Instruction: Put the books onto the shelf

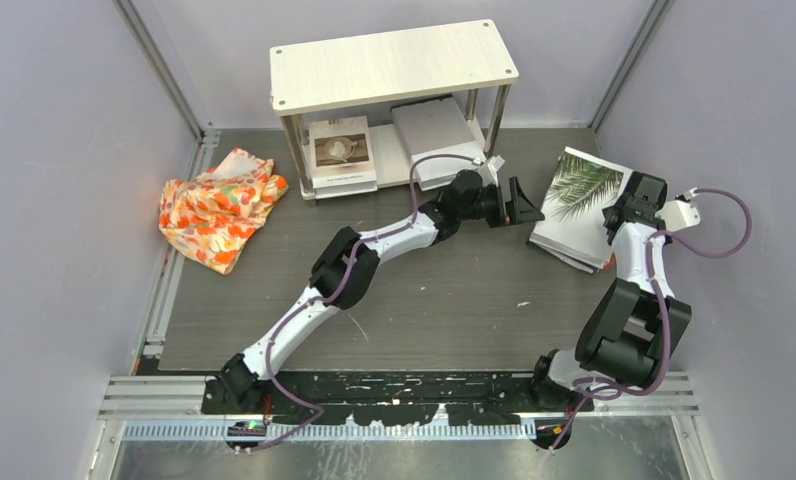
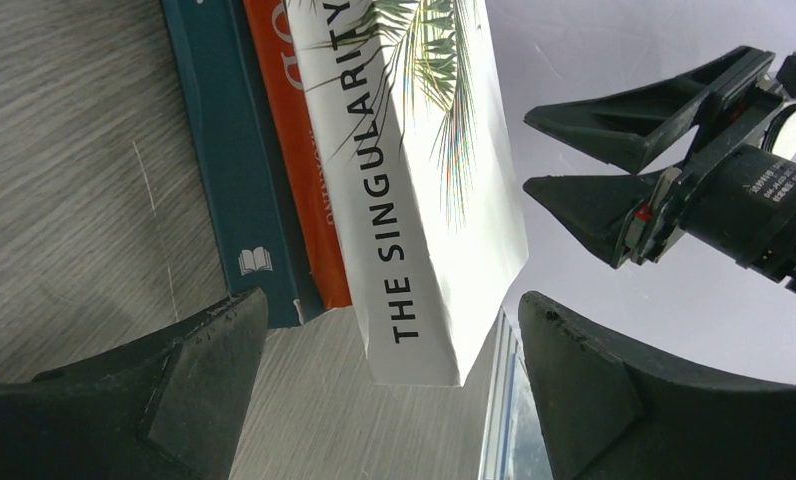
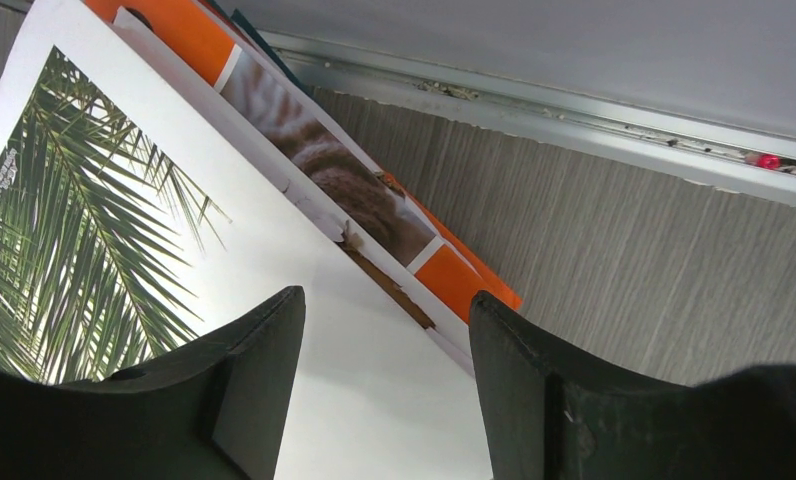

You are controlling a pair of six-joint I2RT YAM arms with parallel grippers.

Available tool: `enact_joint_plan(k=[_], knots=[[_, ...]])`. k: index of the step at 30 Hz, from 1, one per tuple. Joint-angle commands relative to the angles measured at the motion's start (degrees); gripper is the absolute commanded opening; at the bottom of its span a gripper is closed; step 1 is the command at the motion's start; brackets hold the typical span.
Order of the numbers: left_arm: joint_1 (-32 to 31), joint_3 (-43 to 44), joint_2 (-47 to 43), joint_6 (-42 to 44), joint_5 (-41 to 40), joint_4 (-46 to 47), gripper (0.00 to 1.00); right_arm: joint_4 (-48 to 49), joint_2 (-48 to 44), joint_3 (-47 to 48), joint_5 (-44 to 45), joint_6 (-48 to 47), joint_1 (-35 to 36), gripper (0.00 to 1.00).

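The shelf (image 1: 394,65) stands at the far middle of the worktop (image 1: 454,300), and two of the books already lie flat side by side on its lower board: the coffee-cup book (image 1: 341,150) on the left and the plain grey-white book (image 1: 432,128) on the right. The other three sit in a loose stack on the worktop to the right of the shelf, with the palm-leaf book (image 1: 584,185) on top, the orange book (image 2: 299,150) under it and the teal book (image 2: 224,150) at the bottom. The left gripper (image 1: 524,203) reaches across from the near left and sits just left of the stack, level with its near-left corner; its fingers (image 2: 204,350) are spread wide and hold nothing. The right gripper (image 3: 384,295) hangs over the right edge of the palm-leaf cover, its fingers (image 3: 259,350) parted and empty. An orange-and-white floral cloth (image 1: 219,205) lies crumpled on the left of the worktop, well apart from the books.
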Motion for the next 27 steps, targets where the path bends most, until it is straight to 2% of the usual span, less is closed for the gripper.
enact_joint_plan(k=[1,10,27], knots=[[-0.8,3.98,0.28,-1.12,-0.88,4.68,0.96,2.62,1.03,2.82,-2.98,-0.39,-0.15,0.66],[-1.06,5.74,1.29,-1.71,-1.26,5.97,0.99,3.03,2.3,3.17,-6.81,-0.91,-0.15,0.66],[-1.68,6.97,3.54,-1.74,-1.48,5.07,1.0,3.79,3.32,2.53,-13.82,-1.34,0.67,0.67]])
